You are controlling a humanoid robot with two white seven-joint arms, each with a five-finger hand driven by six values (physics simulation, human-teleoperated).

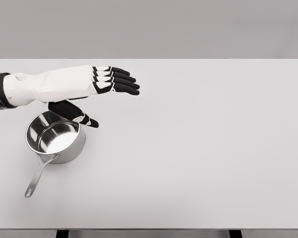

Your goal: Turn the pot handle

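Observation:
A small steel saucepan (55, 141) stands upright on the white table at the left, empty inside. Its long handle (37, 177) points toward the front left edge. My left hand (111, 94) comes in from the left edge and hovers above and just behind the pot, palm sideways. Its four fingers (120, 81) are stretched out straight to the right and the thumb (82, 118) hangs down over the pot's far rim. The hand holds nothing. No right arm shows in the head view.
The white table (198, 148) fills the view, with its front edge along the bottom and its far edge against a grey wall. Two dark table legs (234, 233) show below the front edge.

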